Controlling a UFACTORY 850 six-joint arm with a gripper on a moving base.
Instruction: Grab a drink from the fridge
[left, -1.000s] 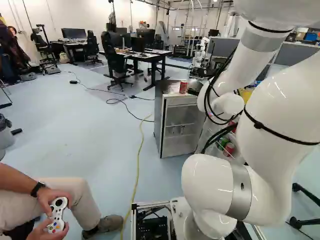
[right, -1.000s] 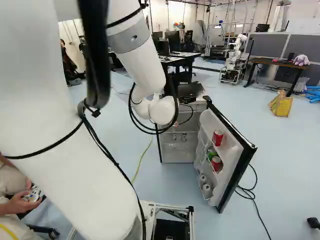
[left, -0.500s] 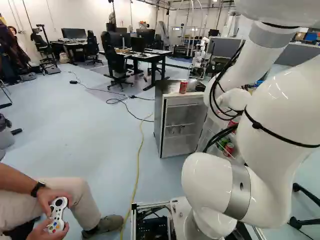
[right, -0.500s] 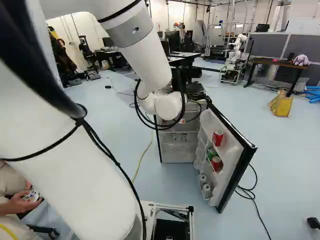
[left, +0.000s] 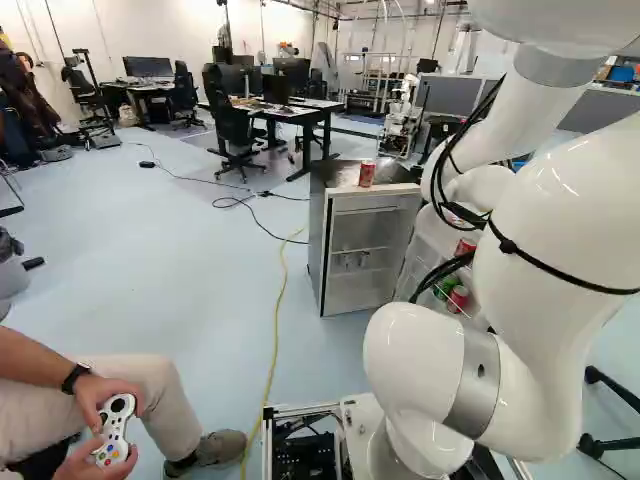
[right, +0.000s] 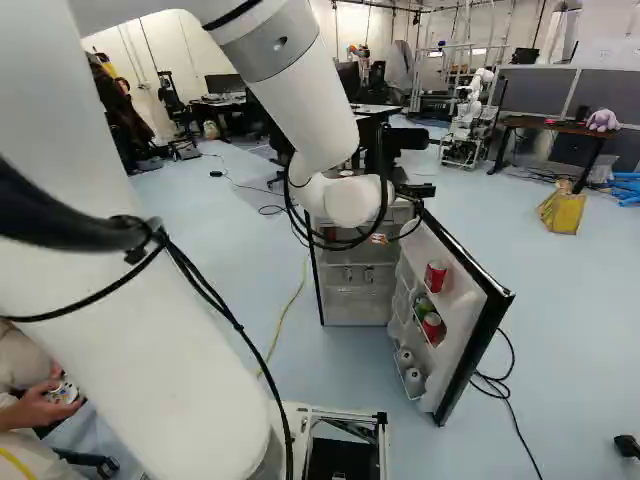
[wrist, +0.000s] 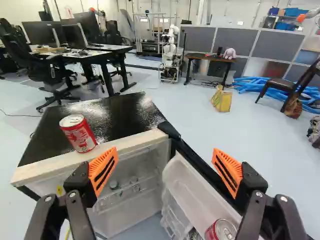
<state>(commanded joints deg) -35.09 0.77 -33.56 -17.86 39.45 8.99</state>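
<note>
- The gripper (right: 415, 190) is hovering before the fridge (left: 317, 240), its two fingers spreading wide apart with nothing sitting between them.
- A red drink can (wrist: 79, 134) is standing upright on the fridge's top near the front edge, lying at eleven o'clock from the gripper.
- The fridge door (right: 470, 310) is hanging open at one o'clock.
- Its shelves are holding two red cans, upper (right: 436, 276) and lower (right: 432, 326), with a green one (right: 422, 305) sitting beside the lower.
- Another robot (wrist: 170, 50) is standing well beyond, at twelve o'clock.
- A yellow bag (wrist: 222, 101) is resting on the floor at one o'clock.
</note>
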